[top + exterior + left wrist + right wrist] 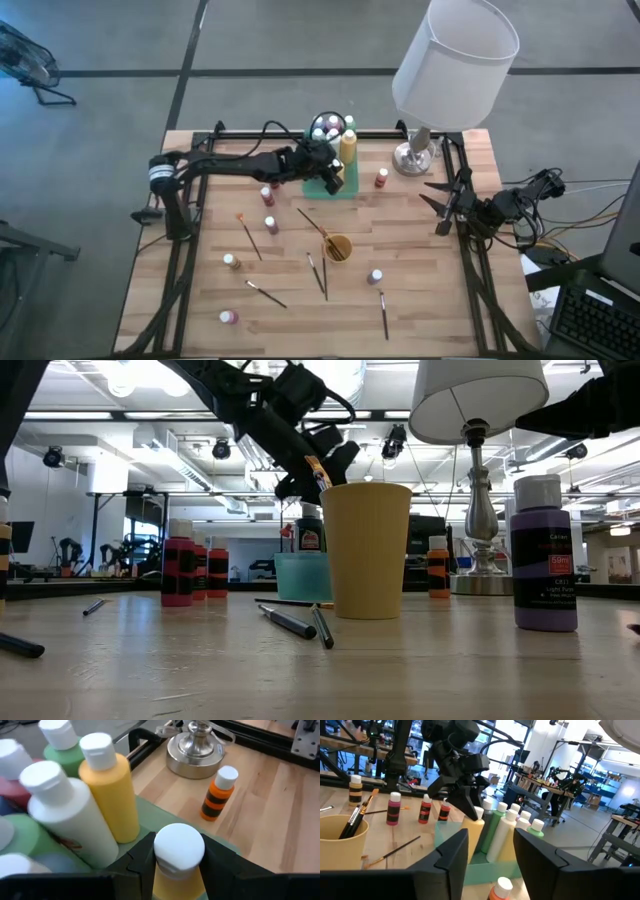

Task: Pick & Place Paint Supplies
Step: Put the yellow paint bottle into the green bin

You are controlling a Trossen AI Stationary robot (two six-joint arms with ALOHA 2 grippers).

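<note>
Lowering yellow bottle into tray | left gripper clamped on it | right gripper apart, idle at the table's right edge | risk: bottle probably knocks crowded neighbours over

From overhead, the left claw partly covers the bottle it grips, but that bottle's yellow colour is visible there. In the left wrist view, the yellow bottle runs off the bottom edge. The lamp shade hides part of the table's far edge. Most bottle labels are too small to read.
</note>
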